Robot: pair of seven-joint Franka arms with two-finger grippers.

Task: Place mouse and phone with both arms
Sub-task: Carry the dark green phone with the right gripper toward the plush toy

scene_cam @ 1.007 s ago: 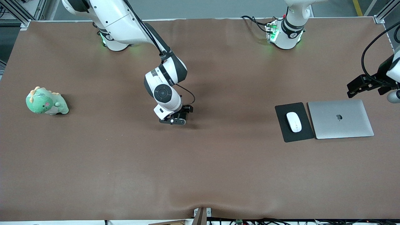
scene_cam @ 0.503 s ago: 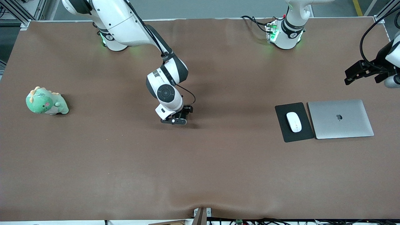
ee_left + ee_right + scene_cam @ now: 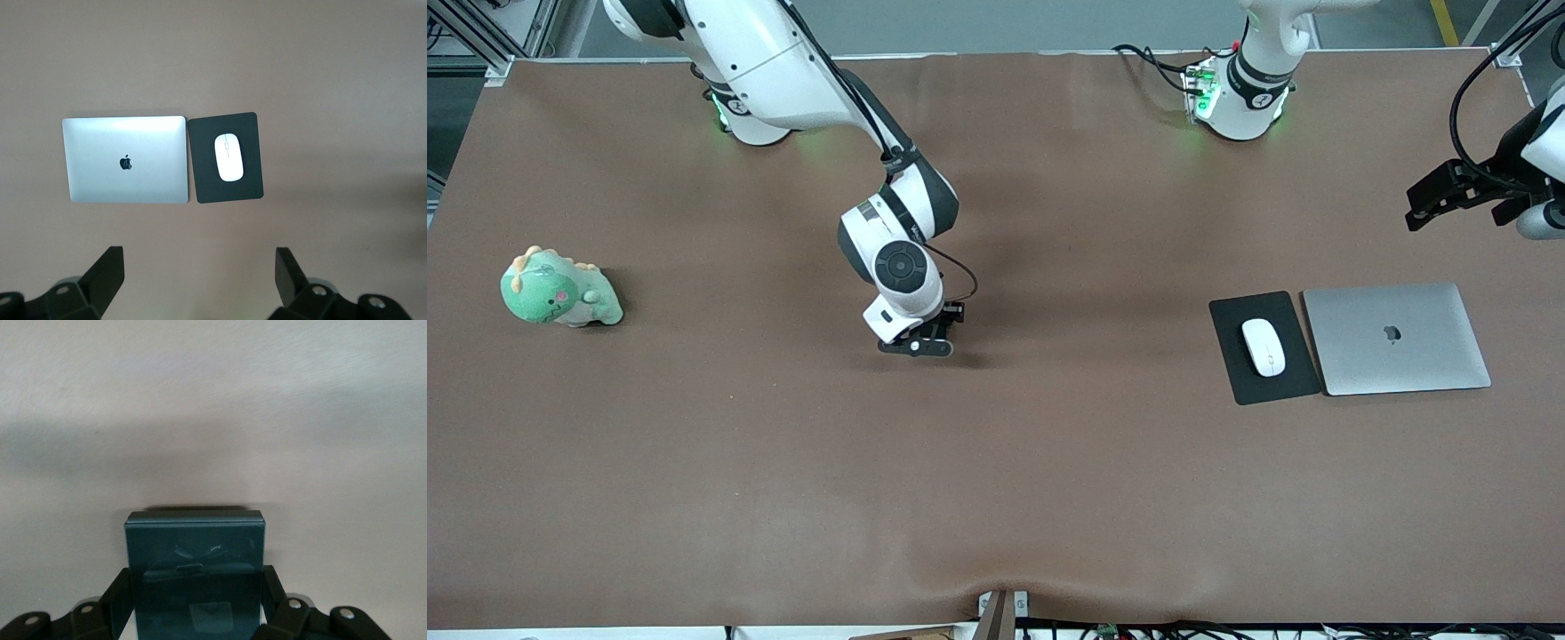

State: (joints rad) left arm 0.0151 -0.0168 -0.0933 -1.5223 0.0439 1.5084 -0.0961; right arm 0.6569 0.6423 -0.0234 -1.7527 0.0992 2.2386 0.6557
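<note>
While the right gripper (image 3: 918, 345) sits low at mid-counter, I note its fingers (image 3: 119, 600) clamped on the two long edges of the phone (image 3: 195, 570). From the right wrist camera the dark slab runs straight out from between the pads, its long axis in line with the reach of the hand and its free short end over bare brown counter (image 3: 996, 498). In the front view the hand hides the phone entirely.

Left gripper (image 3: 1449, 194) hangs high over the left arm's end of the counter, fingers (image 3: 103, 277) spread wide, holding nothing. I read that arm as waiting.

Mouse (image 3: 1263, 346) lies on the black mouse pad (image 3: 1240, 378), lengthwise along the pad, just beside the closed silver laptop (image 3: 1396, 338). That part looks done.

Key relation for the coming move: laptop and pad lie well apart from the phone, toward the left arm's end, so if the phone belongs with them, the carry runs sideways across the counter. The right arm has the grip; the left is nearer the laptop. Green plush dinosaur (image 3: 559, 289) sits apart at the right arm's end, out of the way.
</note>
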